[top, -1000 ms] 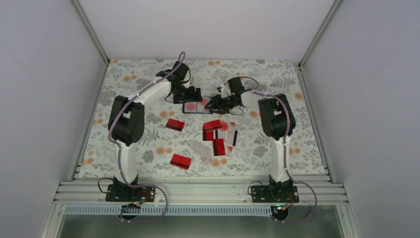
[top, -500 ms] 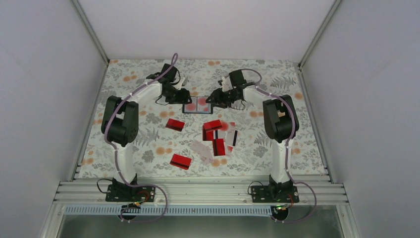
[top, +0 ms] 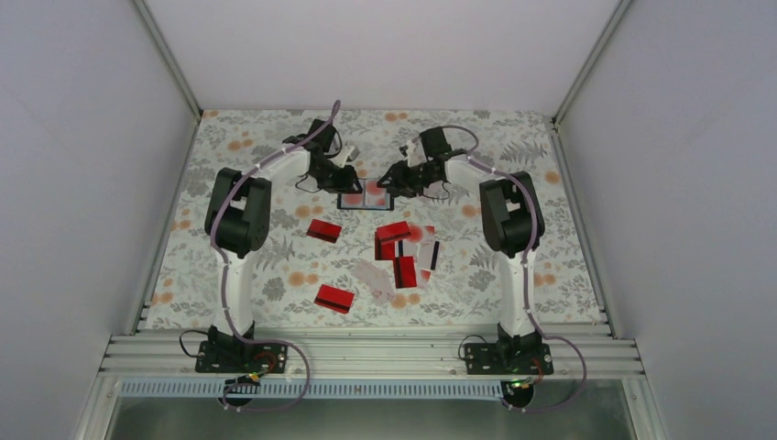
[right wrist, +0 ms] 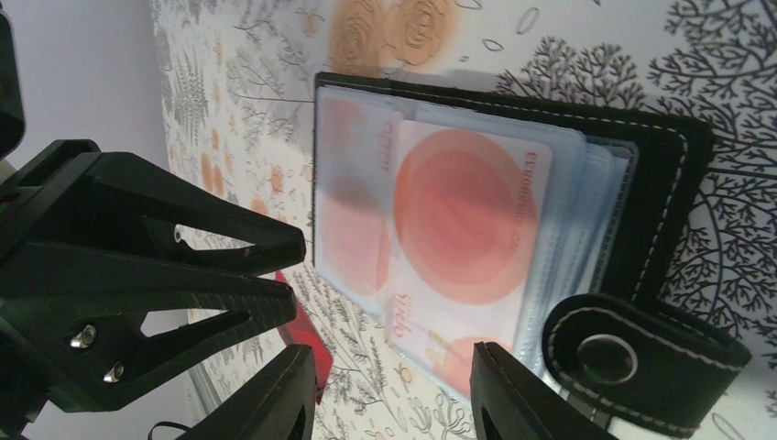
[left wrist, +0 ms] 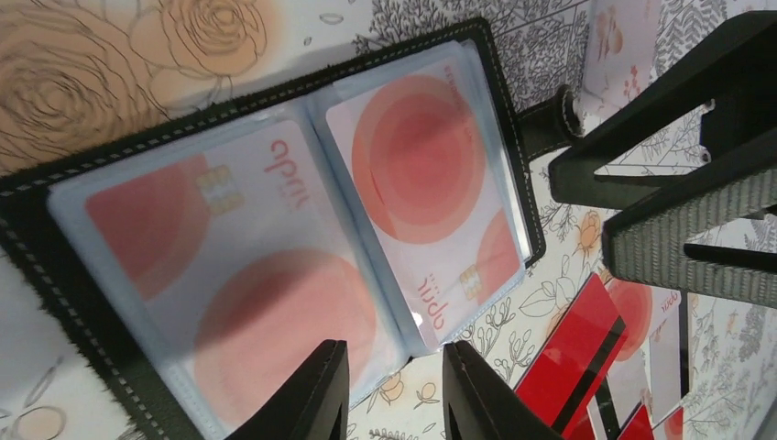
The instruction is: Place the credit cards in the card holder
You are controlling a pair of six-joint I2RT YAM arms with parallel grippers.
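Floral table [top: 458, 293]: card holder [top: 365, 197] is laid open at far centre, pockets filled. Left gripper [left wrist: 392, 367] is just narrowed, jaws apart, empty; right gripper [right wrist: 392, 367] apart, empty, above it. Loose credit cards [top: 403, 249] are left nearer; next pick is judged due.

- Top view: bright, even, diffuse light; only faint shadows on the desk [top: 431, 307] around the card holder [top: 365, 196].
- Left wrist view: a soft dark shadow crosses its nearer sleeve.
- Right wrist view: its sleeves look milky, with a grey shadow on one page.
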